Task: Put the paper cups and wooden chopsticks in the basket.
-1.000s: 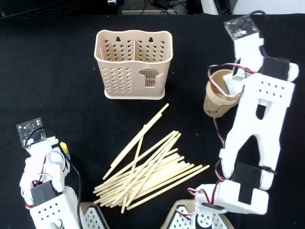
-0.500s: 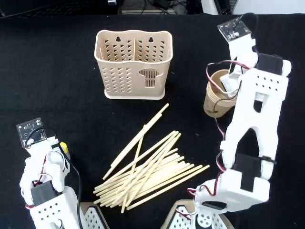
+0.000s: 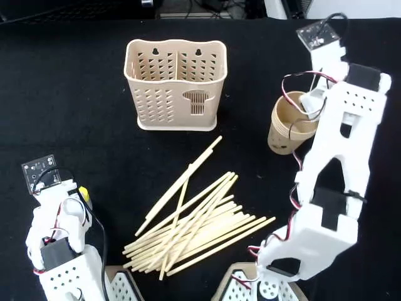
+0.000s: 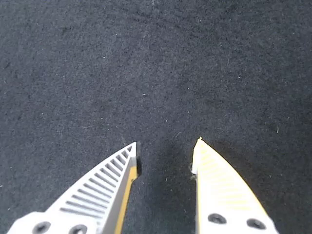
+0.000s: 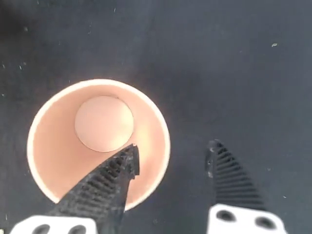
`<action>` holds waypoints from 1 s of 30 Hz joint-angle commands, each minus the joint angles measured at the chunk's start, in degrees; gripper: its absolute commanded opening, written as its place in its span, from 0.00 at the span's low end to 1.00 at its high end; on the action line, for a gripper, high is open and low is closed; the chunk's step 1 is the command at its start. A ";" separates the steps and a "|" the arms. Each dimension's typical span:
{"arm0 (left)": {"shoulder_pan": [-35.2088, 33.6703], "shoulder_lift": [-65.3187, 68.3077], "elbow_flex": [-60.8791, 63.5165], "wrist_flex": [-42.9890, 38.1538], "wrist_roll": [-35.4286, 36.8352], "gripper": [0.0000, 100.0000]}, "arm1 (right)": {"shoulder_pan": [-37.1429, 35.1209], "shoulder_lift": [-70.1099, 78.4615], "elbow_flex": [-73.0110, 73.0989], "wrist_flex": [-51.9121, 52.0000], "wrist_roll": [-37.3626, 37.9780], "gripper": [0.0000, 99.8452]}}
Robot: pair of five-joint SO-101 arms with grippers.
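Note:
A tan paper cup point(image 3: 287, 128) stands upright on the black cloth to the right of the beige slotted basket point(image 3: 175, 84). My right gripper point(image 5: 171, 146) is open and straddles the cup's wall point(image 5: 97, 141). One black finger point(image 5: 109, 187) is inside the cup and the other finger point(image 5: 231, 183) is outside it. From above, the right gripper point(image 3: 308, 108) sits at the cup's rim. A loose pile of wooden chopsticks point(image 3: 194, 219) lies in front of the basket. My left gripper point(image 4: 166, 142) is open over bare cloth, and its arm point(image 3: 56, 232) is at the front left corner.
The white right arm point(image 3: 338, 169) stretches along the right side of the table, from the front edge up to the cup. One chopstick point(image 3: 188, 175) lies apart, pointing toward the basket. Black cloth point(image 3: 75, 113) covers the table.
The right arm's wrist swung slightly left and then back right above the cup, and the cup's rim shifted a little with it. The left arm has not moved.

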 commanded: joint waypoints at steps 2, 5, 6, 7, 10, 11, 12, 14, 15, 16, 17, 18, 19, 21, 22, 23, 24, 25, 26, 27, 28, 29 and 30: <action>-0.04 -0.35 0.92 -0.35 0.44 0.20 | 0.62 -0.04 -2.86 -0.70 0.62 0.23; -0.04 -0.35 0.92 -0.35 0.44 0.20 | 0.44 0.40 -2.86 0.18 0.70 0.23; -0.04 -0.35 0.92 -0.35 0.44 0.20 | 0.26 0.48 -2.68 0.70 0.79 0.23; -0.04 -0.35 0.92 -0.35 0.44 0.20 | 0.18 0.57 -2.07 1.05 0.79 0.23; -0.04 -0.35 0.92 -0.35 0.44 0.20 | 0.18 1.71 -0.04 0.70 0.79 0.23; -0.04 -0.35 0.92 -0.35 0.44 0.20 | 0.26 2.42 0.31 0.79 0.79 0.21; -0.04 -0.35 0.92 -0.35 0.44 0.20 | 0.53 3.12 0.48 0.79 0.79 0.18; -0.04 -0.35 0.92 -0.35 0.44 0.20 | 0.62 4.26 0.31 1.14 0.79 0.08; -0.04 -0.35 0.92 -0.35 0.44 0.20 | 0.62 4.62 0.31 1.14 0.70 0.03; -0.04 -0.35 0.92 -0.35 0.44 0.20 | 0.62 4.79 0.57 1.23 0.44 0.01; -0.04 -0.35 0.92 -0.35 0.44 0.20 | 0.62 4.88 0.75 1.32 0.35 0.03; -0.04 -0.35 0.92 -0.35 0.44 0.20 | 0.62 4.62 0.75 1.32 0.26 0.01; -0.04 -0.35 0.92 -0.35 0.35 0.20 | 0.70 4.00 0.66 1.32 -0.18 0.01; -0.40 -0.35 0.84 -1.05 -1.23 0.20 | 2.02 1.63 0.40 1.32 -2.90 0.01; -0.40 -0.35 0.40 -1.05 -3.60 0.20 | 2.64 -0.31 0.31 1.32 -3.96 0.01; -0.13 -0.44 -0.22 -1.41 -6.24 0.20 | 3.08 -2.68 0.75 1.32 -4.48 0.01; -0.13 -0.44 -1.19 -2.64 -8.26 0.20 | 3.43 -4.79 1.19 1.85 -4.66 0.01; -0.40 -0.44 -2.15 -4.40 -9.41 0.20 | 3.52 -7.16 1.89 2.81 -4.40 0.01; -0.48 -0.44 -3.21 -6.59 -9.32 0.20 | 3.52 -9.27 2.59 3.87 -4.31 0.01; -0.57 -0.44 -4.53 -8.70 -8.79 0.20 | 3.52 -11.65 3.30 4.92 -4.31 0.01; -0.57 -0.35 -5.93 -10.29 -8.26 0.20 | 3.52 -14.11 3.91 5.80 -4.31 0.01; -0.48 -0.35 -7.69 -11.43 -7.82 0.20 | 3.43 -16.66 4.44 6.42 -4.40 0.01; -0.31 -0.35 -9.89 -12.31 -6.95 0.20 | 3.34 -19.38 4.88 7.03 -4.40 0.01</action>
